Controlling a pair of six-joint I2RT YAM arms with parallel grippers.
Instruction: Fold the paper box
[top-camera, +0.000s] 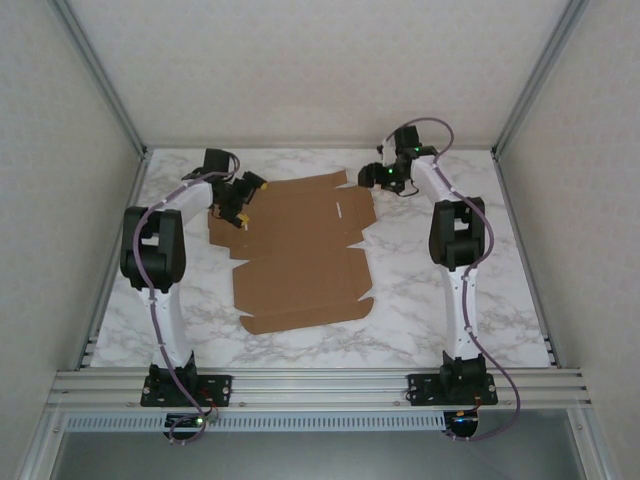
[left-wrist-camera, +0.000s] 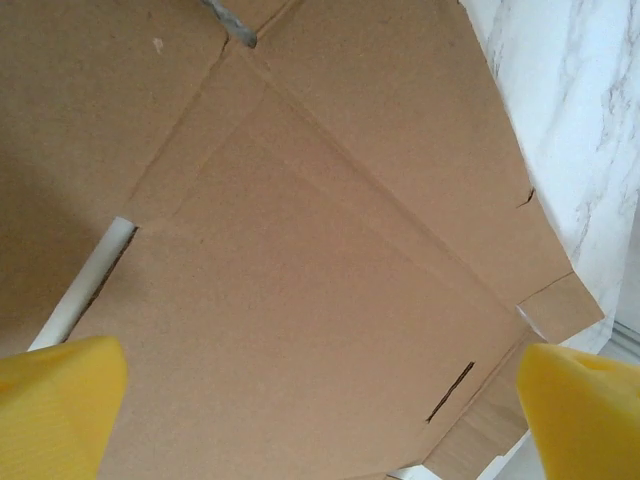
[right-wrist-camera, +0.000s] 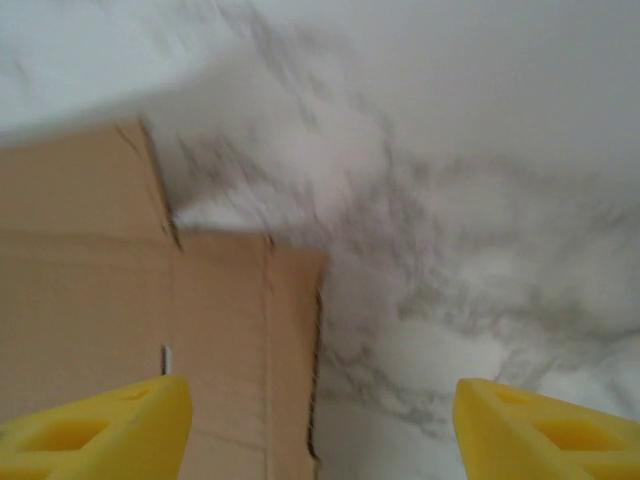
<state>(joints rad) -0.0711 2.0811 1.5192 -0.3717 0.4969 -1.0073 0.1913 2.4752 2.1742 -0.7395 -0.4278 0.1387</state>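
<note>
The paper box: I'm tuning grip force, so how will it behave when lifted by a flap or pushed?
The paper box lies flat as one thin sheet, so it is probably light and may slide on the smooth marble table if pushed. Its scored creases suggest a lifted flap would hinge there, not stay stiff.

The paper box (top-camera: 300, 250) lies flat, central on the worktop (top-camera: 430, 300). Open marble lies to its right and near side. Walls (top-camera: 60, 150) close three sides.

Marble table (top-camera: 400, 320) carries the box (top-camera: 300, 250), lying flat and unfolded: its far left part under the left gripper (top-camera: 250, 204), its far right corner just beside the right gripper (top-camera: 376, 180).
</note>
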